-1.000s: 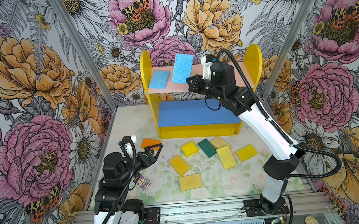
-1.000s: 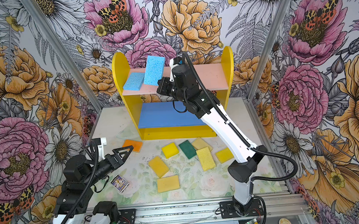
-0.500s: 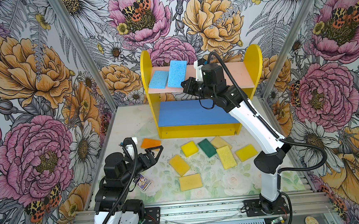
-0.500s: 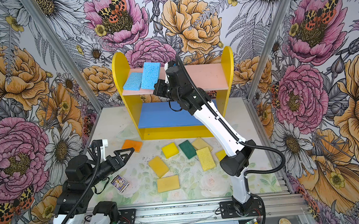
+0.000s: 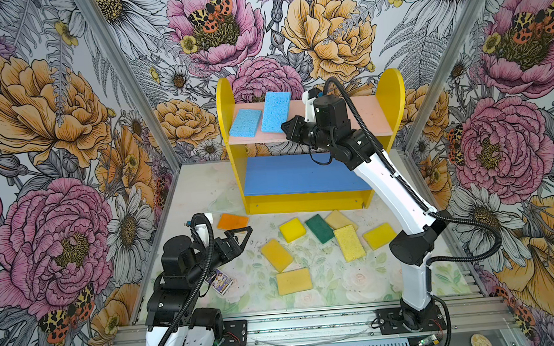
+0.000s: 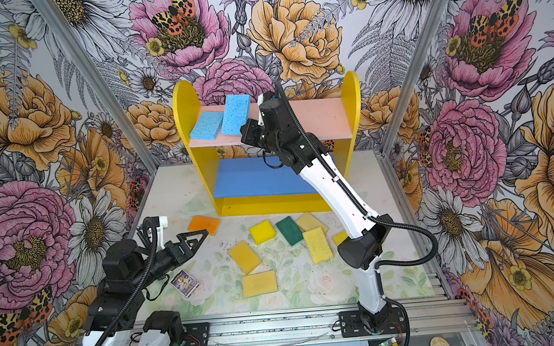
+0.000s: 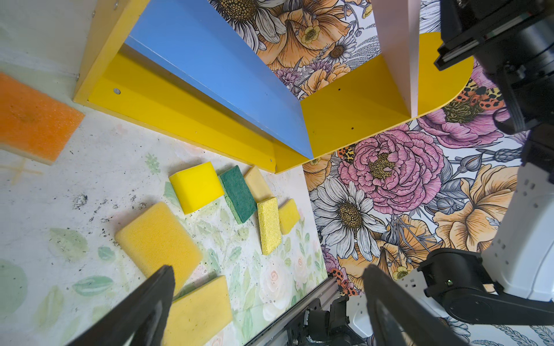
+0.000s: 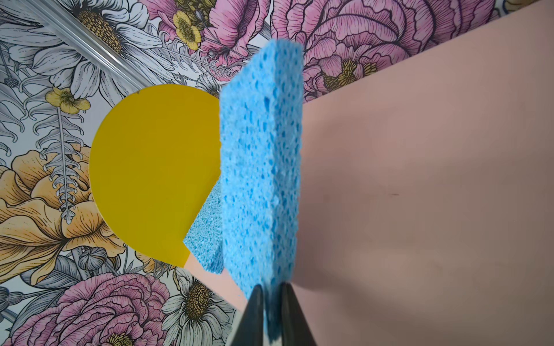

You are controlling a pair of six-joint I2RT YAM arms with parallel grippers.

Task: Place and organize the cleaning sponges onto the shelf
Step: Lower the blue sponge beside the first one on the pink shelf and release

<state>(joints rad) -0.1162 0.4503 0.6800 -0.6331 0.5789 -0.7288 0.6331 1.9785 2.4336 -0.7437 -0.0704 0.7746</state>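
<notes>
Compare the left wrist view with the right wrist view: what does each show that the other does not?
Left wrist only: the open left hand, the blue board, and the orange sponge, dark green sponge and yellow sponges on the table. Right wrist only: a light blue sponge pinched in the right hand, a second light blue sponge beyond it. Both: the shelf and its pink board.

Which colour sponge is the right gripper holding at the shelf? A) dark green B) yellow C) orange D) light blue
D: in the right wrist view the right gripper pinches a light blue sponge by its end, over the pink board.
</notes>
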